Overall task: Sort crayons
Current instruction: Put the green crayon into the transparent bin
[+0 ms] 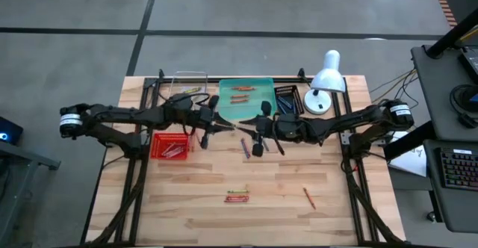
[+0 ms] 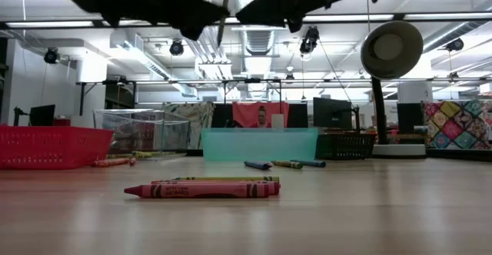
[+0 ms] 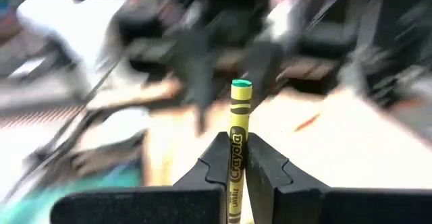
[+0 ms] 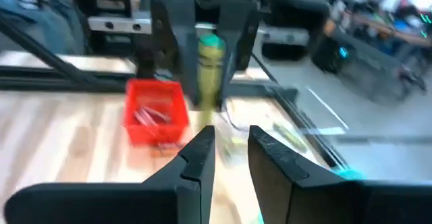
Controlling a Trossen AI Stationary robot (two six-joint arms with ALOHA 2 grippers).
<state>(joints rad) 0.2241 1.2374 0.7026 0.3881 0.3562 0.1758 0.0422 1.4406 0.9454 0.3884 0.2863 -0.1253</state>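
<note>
Above the table's middle, one yellow-green crayon point(image 3: 239, 143) stands clamped upright in the left gripper point(image 3: 236, 158). Facing it, the right gripper point(image 4: 231, 150) hangs part-open, empty. Perhaps three crayons point(image 1: 237, 196) lie near, one orange crayon point(image 1: 308, 197) rightward.

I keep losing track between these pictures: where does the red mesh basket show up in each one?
High view: red mesh basket on the table's left, just below the left arm.
Low view: at the far left edge, on the table.
Left wrist view: not visible.
Right wrist view: left of centre, beyond the right claw.
Shared landmark: the teal tray.
</note>
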